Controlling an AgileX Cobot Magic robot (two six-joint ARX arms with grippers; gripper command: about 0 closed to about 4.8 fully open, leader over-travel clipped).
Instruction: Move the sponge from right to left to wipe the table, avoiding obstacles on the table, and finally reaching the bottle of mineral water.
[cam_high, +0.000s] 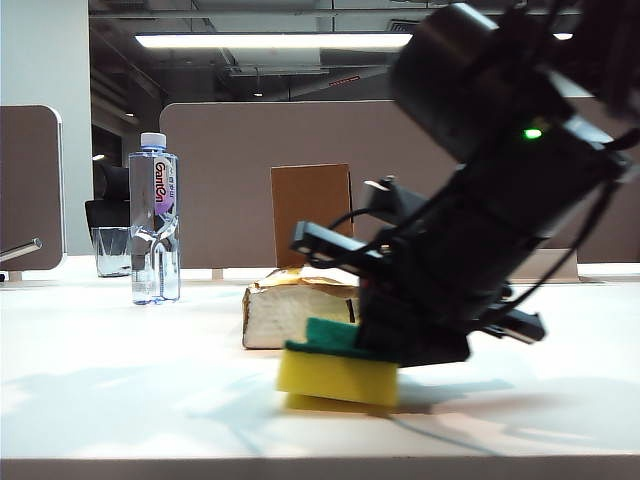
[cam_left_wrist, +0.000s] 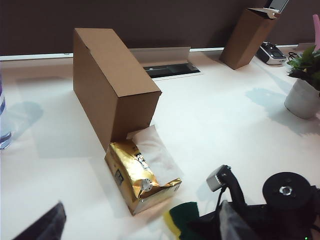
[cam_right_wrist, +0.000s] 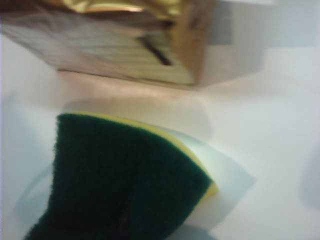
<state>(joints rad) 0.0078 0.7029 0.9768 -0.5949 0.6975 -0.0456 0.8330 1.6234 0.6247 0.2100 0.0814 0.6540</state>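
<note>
White table (cam_high: 120, 380), gripper-held sponge (cam_high: 338, 372)

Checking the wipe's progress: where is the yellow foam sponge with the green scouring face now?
The sponge sits centre-front in the exterior view, under the right gripper, just before the gold tissue pack.

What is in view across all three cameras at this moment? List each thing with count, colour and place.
sponge: one, yellow with green top, on the table at front centre, under the right gripper
tissue pack: one, gold and white, just behind the sponge
cardboard box: one, brown, behind the tissue pack
bottle of mineral water: one, clear, white cap, far left
glass tumbler: one, clear, behind the bottle
potted plant: one, green in white pot, table edge
table: one, white
right gripper: shut on the sponge
left gripper: open, holding nothing
</note>
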